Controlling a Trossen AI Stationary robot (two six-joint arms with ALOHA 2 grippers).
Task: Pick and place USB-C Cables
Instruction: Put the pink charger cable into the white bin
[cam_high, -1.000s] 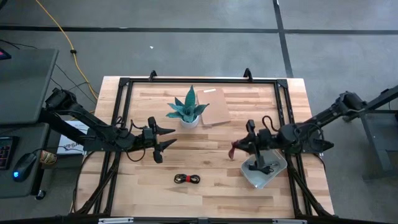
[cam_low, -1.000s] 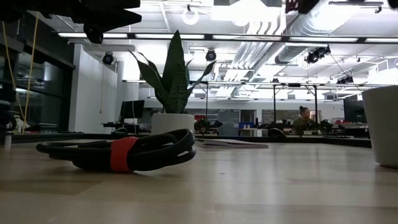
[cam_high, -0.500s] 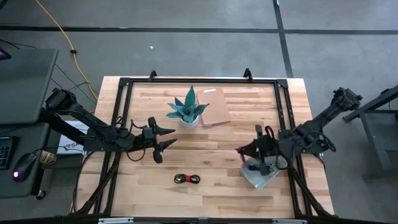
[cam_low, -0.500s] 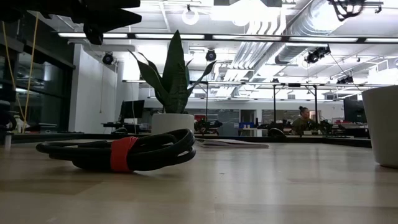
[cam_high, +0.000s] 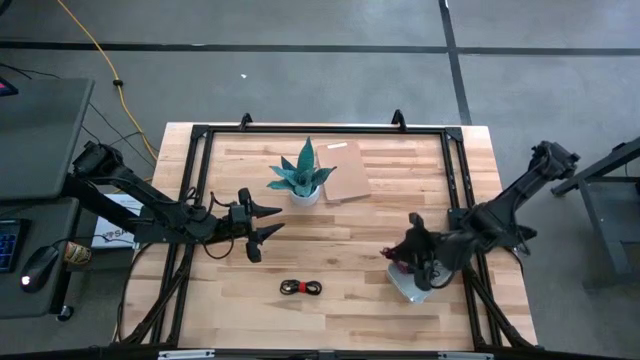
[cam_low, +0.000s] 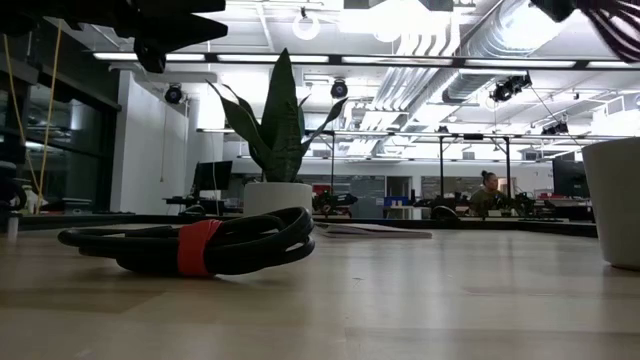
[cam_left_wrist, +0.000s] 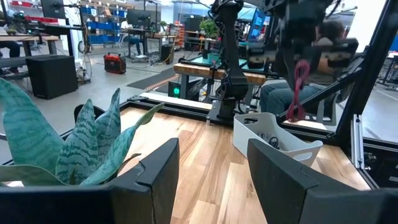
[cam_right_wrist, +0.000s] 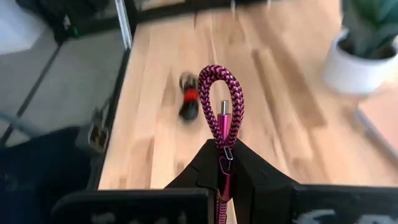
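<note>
- The right arm reaches in from the counter's right edge, bent at the elbow, its wrist turned down toward the counter's right front part.
- The right tool (cam_right_wrist: 224, 163) has its fingers pinched together on a pink-magenta cable (cam_right_wrist: 222, 106).
- The left arm stretches in from the left side; the left tool (cam_high: 265, 222) hangs above the counter with fingers spread apart.

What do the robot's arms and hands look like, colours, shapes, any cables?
Both arms are dark, slim and jointed. The left hand ends in two pointed black fingers, broad and flat-faced in the left wrist view. The right hand has matching matte black fingers. Thin black cables run along both arms. White markings visible on the right hand.
</note>
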